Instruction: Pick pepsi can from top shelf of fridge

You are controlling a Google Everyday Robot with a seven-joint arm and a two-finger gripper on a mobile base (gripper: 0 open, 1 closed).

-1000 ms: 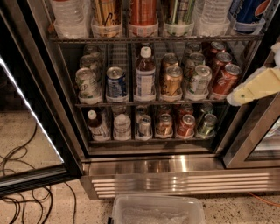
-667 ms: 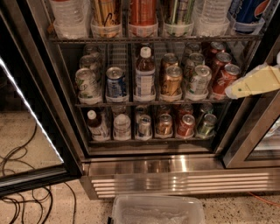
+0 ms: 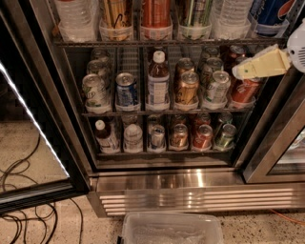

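The fridge (image 3: 190, 183) stands open with three wire racks. The pepsi can (image 3: 269, 12), deep blue with a red-white-blue logo, stands at the far right of the top shelf (image 3: 143, 43), its top cut off by the frame edge. Beside it on that shelf are water bottles and gold, orange and green cans. My gripper (image 3: 238, 71), cream-coloured, reaches in from the right edge in front of the middle rack's right end. It is below and slightly left of the pepsi can and holds nothing that I can see.
The middle rack holds a blue-and-silver can (image 3: 126, 90), a bottle (image 3: 157, 81) and several cans. The open glass door (image 3: 33, 124) with a lit strip is at left. Cables (image 3: 24, 219) lie on the floor. A clear plastic bin (image 3: 171, 231) sits before the grille (image 3: 200, 198).
My gripper has risen and moved slightly left, from the middle rack's lower right toward the underside of the top shelf. Nothing in the fridge has moved.
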